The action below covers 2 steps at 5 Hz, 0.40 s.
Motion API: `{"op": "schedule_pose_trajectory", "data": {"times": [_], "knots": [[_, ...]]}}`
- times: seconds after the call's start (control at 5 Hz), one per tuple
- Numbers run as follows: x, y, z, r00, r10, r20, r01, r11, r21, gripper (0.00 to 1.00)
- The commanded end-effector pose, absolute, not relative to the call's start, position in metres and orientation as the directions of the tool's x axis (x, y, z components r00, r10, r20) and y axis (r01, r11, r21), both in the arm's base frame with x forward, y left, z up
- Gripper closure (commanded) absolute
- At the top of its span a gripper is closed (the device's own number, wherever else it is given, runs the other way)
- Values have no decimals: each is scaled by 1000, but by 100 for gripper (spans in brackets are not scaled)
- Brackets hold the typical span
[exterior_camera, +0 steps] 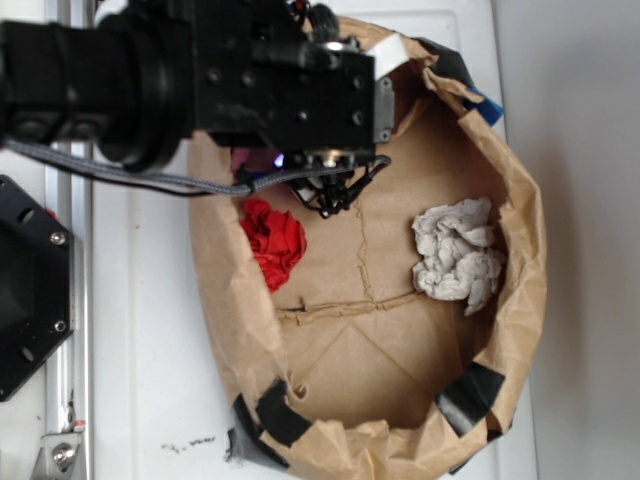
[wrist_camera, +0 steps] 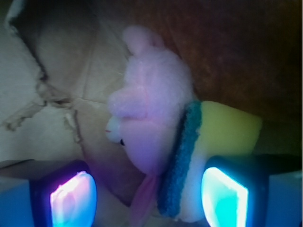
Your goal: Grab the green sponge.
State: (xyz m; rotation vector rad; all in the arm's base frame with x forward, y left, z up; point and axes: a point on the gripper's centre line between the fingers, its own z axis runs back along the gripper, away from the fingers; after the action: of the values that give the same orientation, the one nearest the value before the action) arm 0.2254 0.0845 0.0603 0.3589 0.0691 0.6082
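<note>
Straddling green sponge (wrist_camera: 227,130) and pink plush (wrist_camera: 151,118), end effector (wrist_camera: 149,196) fingers apart.

The soft yellow foam sponge block (wrist_camera: 227,127) lies just beside the pink fluffy plush toy (wrist_camera: 151,109), touching it, inside the brown paper bag tray (exterior_camera: 520,230). The red crumpled paper ball (exterior_camera: 273,242) and the grey-white crumpled paper ball (exterior_camera: 457,253) lie well apart in it.

Robot test bench in a lab
A metal rail (exterior_camera: 68,330) is running down the frame's left edge beside a white tabletop (exterior_camera: 140,340) holding a taped paper bag (exterior_camera: 520,250).
</note>
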Motion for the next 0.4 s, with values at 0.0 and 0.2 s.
{"op": "schedule_pose_trajectory", "data": {"times": [0.0,0.2], "knots": [[225,100,72,778,625,64,-583,680,445,0],[223,101,65,783,616,86,-586,684,435,0]]}}
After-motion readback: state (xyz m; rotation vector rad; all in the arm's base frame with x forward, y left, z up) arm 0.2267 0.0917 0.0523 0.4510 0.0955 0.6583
